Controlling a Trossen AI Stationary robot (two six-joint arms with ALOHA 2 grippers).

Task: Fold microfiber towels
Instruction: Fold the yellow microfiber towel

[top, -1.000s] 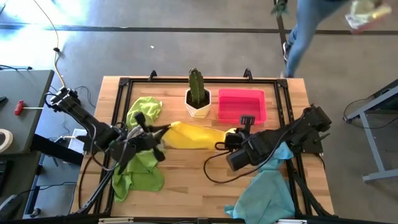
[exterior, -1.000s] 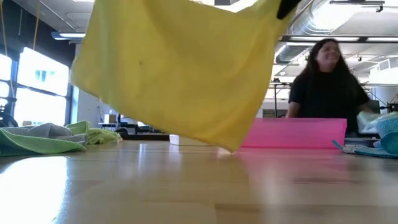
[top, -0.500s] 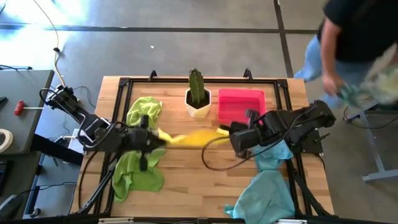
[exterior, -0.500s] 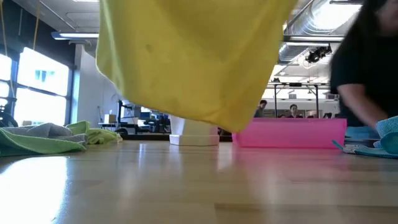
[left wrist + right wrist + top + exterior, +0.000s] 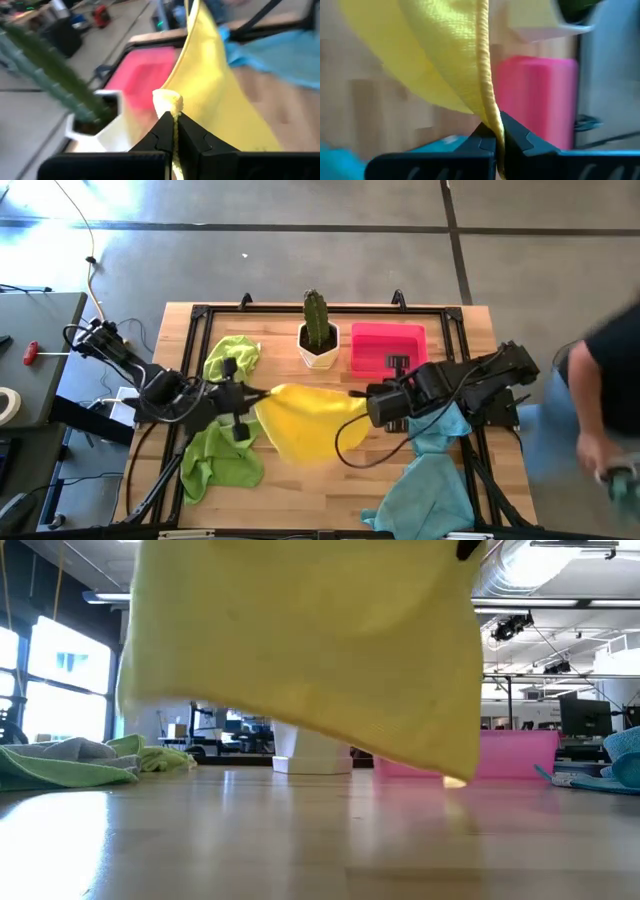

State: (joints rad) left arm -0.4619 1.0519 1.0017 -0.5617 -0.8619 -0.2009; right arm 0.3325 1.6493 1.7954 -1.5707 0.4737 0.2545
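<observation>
Above the table's middle, left gripper [image 5: 262, 393] and right gripper [image 5: 357, 393] facing, each pinching the yellow towel [image 5: 310, 425], stretched between them.

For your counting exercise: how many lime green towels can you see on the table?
2, possibly with more hidden: one lime green towel lies behind the left arm, the other lime green towel in front of it, both on the table's left.

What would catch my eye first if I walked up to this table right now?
The yellow towel, stretched in the air over the middle of the table between the left gripper and the right gripper, each shut on one of its edges. Around it lie lime green towels on the left and light blue towels at the front right. At the back stand a potted cactus and a pink tray.
</observation>
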